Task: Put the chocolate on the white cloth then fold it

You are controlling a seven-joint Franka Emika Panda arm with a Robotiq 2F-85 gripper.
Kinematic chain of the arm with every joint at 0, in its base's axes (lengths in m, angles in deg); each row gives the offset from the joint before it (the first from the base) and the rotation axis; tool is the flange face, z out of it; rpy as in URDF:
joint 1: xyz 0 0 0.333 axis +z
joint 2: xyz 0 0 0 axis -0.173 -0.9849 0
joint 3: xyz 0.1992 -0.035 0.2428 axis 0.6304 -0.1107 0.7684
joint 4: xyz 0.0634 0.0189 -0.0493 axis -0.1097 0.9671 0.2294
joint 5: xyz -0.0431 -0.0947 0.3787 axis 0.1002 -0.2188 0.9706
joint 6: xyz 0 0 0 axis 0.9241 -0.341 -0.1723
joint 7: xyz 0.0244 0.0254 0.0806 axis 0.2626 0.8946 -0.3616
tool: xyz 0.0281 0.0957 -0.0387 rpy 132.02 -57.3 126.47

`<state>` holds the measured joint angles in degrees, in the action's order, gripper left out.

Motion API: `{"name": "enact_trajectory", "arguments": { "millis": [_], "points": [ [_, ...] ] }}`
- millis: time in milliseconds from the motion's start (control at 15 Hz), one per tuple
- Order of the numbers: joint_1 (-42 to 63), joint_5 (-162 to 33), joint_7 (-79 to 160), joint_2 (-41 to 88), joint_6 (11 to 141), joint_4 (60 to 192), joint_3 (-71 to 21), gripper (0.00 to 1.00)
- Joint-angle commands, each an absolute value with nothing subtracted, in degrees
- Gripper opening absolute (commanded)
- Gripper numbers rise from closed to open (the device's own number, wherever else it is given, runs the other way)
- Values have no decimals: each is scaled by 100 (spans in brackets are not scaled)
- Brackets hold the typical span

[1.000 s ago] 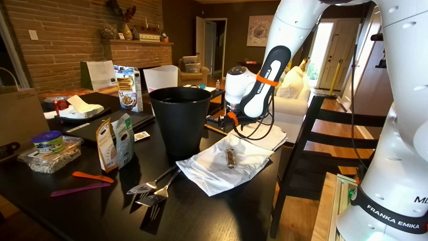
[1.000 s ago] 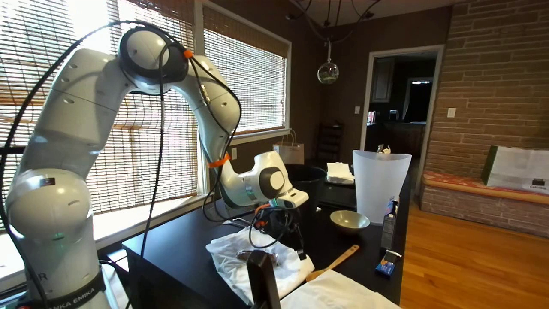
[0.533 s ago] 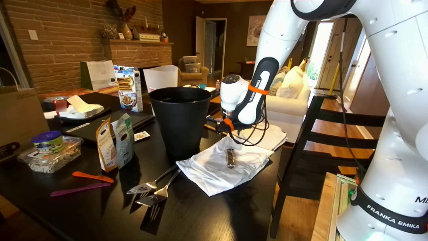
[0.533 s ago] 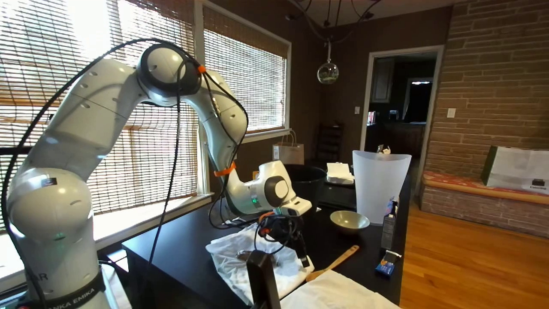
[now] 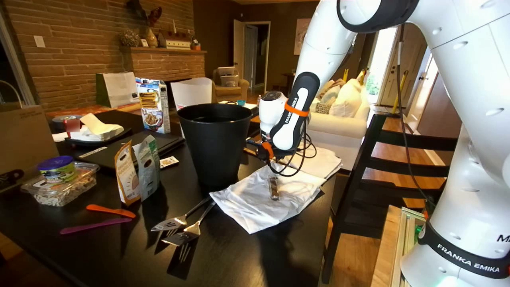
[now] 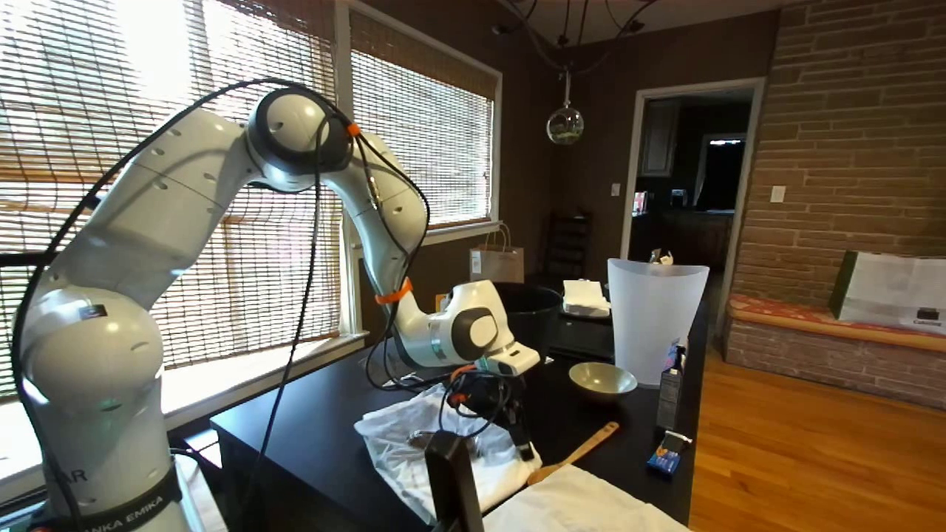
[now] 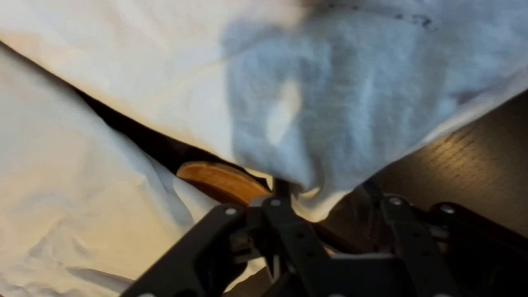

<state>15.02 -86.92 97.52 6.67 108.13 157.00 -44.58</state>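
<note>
Wrist view: the gripper [image 7: 326, 187] reaches up from the bottom of the frame, astride one corner of the white cloth [image 7: 165, 90], and the fabric puckers between its tips

Gripper: spread, the fingers [image 7: 282, 189] standing apart with a gap on the right of the fabric; I see no firm pinch, and whether the finger on the left of the frame touches the cloth I cannot tell

Chocolate [image 5: 274, 189]: lying on the white cloth, just right of the middle of the frame in an exterior view; with the placing done, I judge the fold to be the step in hand, at its start

Corner: I want a good bite of fabric before I squeeze, as a nip at the very edge would likely slip

Wooden utensil [image 7: 222, 181]: its end shows just left of the fingers, so I avoid drifting left or I may catch it

Second cloth [image 7: 74, 198]: left side of the wrist frame, a dark strip between it and the white cloth; I keep it out of the grasp

Table [image 7: 462, 165]: bare at the right of the wrist frame; I go no lower than the fabric needs

Fold: once gripped, I lift gently and carry the corner over the chocolate, low and slow, so the bar does not slide
</note>
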Motion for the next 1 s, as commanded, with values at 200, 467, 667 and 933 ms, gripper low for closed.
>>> {"name": "enact_trajectory", "arguments": {
  "millis": [200, 467, 667, 933],
  "points": [
    [1745, -8053, 9255, 909, 10650, 15754, -4751, 0],
    [1676, -7950, 8955, 1376, 10494, 15966, -4765, 1],
    [1619, -7885, 8761, 1801, 10357, 16182, -4697, 1],
    [1410, -7708, 8337, 2376, 10057, 16489, -4301, 1]
  ]
}}
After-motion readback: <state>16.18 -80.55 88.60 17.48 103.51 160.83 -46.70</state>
